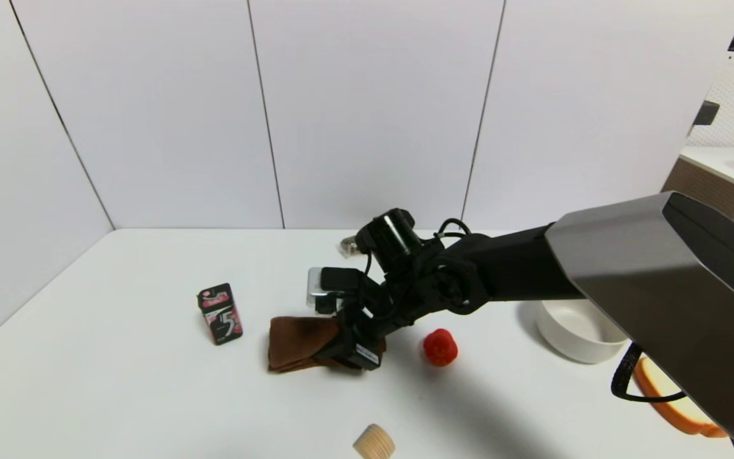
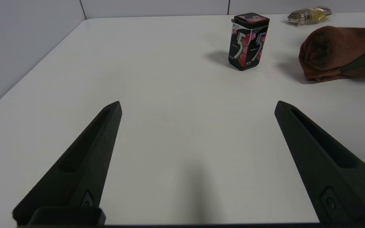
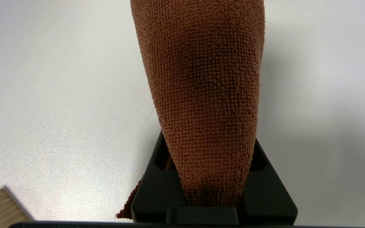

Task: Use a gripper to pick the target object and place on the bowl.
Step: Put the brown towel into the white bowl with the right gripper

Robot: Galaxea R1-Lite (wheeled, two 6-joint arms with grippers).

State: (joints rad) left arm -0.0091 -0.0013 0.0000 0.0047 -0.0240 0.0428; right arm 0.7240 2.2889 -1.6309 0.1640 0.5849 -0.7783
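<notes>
The dark brown terry towel [image 1: 297, 341] lies on the white table left of centre. My right gripper [image 1: 354, 354] is shut on the towel's right end. In the right wrist view the towel [image 3: 201, 79] is pinched between the two black fingers of that gripper [image 3: 206, 145] and stretches away from them. The towel's far end still touches the table in the left wrist view [image 2: 325, 50]. The light grey-beige bowl [image 1: 558, 338] stands to the right, partly hidden behind my right arm. My left gripper [image 2: 198, 106] is open and empty, low over bare table.
A black gum box [image 1: 220, 313] stands left of the towel. A small red toy [image 1: 440, 347] lies between towel and bowl. A wooden cylinder [image 1: 374, 443] is at the front edge, a bread slice [image 1: 666, 398] at front right, a wrapped snack [image 2: 309, 15] at the back.
</notes>
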